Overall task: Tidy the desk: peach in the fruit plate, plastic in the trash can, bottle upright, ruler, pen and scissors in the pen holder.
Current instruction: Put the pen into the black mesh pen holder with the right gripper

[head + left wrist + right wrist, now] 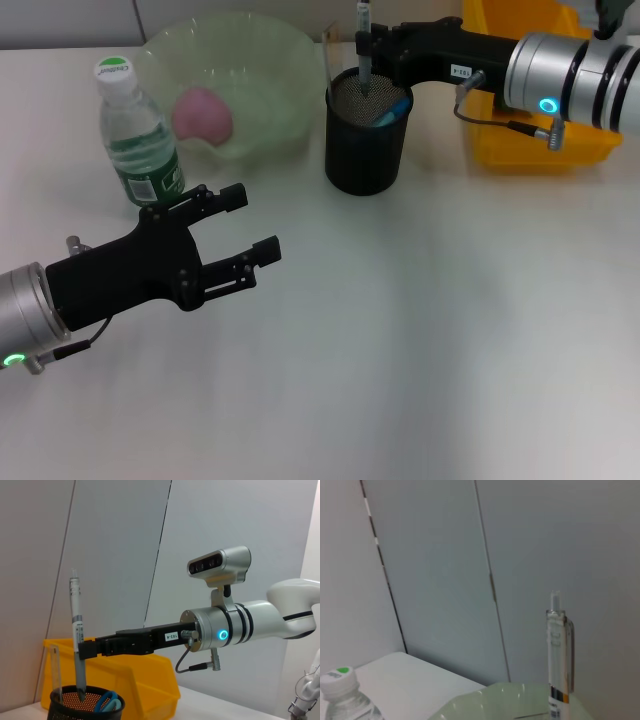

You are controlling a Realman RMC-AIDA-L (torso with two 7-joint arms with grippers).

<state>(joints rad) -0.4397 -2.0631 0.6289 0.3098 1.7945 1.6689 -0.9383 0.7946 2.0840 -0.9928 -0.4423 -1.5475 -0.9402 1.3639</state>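
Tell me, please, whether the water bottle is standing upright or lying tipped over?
Upright: the bottle stands on its base on the table, its cap on top, beside the fruit plate.

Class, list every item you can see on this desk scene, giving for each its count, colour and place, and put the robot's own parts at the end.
water bottle: one, clear with green label and white cap, upright at the desk's left, beside the fruit plate
fruit plate: one, pale green translucent, far side of desk
peach: one, pink, inside the fruit plate
pen holder: one, black mesh, centre of the far side
pen: one, grey and clear, upright, tip down in the pen holder
scissors: one, blue handles, in the pen holder
ruler: one, clear, standing in the pen holder
yellow bin: one, far right
left gripper: one, black, open, hovering near the bottle
right gripper: one, black, holding the pen above the pen holder
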